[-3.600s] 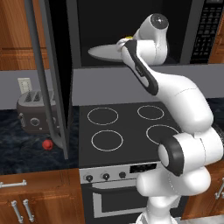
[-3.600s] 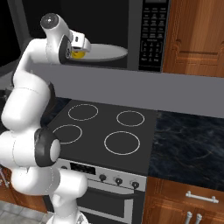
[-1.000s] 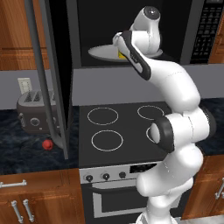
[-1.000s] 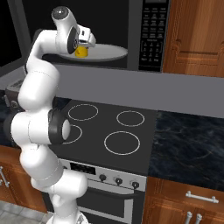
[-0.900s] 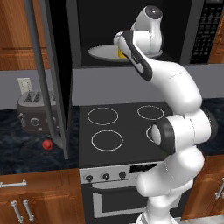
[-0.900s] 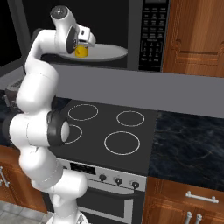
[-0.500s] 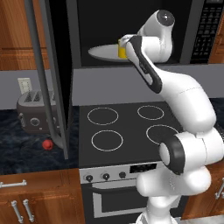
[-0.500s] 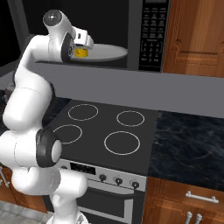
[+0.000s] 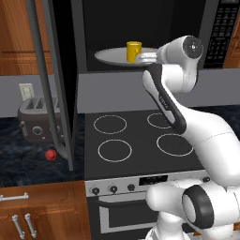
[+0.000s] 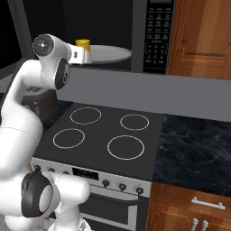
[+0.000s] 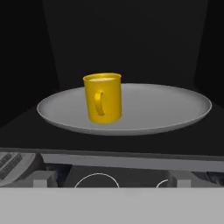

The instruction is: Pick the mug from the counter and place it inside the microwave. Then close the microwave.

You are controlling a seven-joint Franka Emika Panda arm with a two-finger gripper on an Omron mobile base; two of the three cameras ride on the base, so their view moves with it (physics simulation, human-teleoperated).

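The yellow mug (image 9: 133, 51) (image 10: 82, 43) (image 11: 103, 97) stands upright on the left part of the white turntable plate (image 9: 110, 57) (image 10: 113, 54) (image 11: 175, 105) inside the black microwave (image 9: 220, 33) (image 10: 155, 36). Its handle faces the hand camera. My gripper (image 9: 143, 57) (image 10: 88, 57) (image 11: 111, 179) hovers just outside the cavity's front edge, short of the mug and apart from it. It is open, fingers wide, with nothing between them. The microwave door (image 9: 61, 79) hangs open to the left, its grey bar handle (image 9: 44, 79) facing out.
Below the microwave lies the black stovetop (image 9: 136, 140) (image 10: 103, 135) with white rings. A grey toaster (image 9: 35, 119) and a small red round object (image 9: 51, 155) sit on the dark marbled counter (image 9: 23, 161) (image 10: 194, 144), behind the open door.
The mug, earlier held in the gripper over the plate, now stands free on it. The hand has let go and drawn back to the cavity's front.
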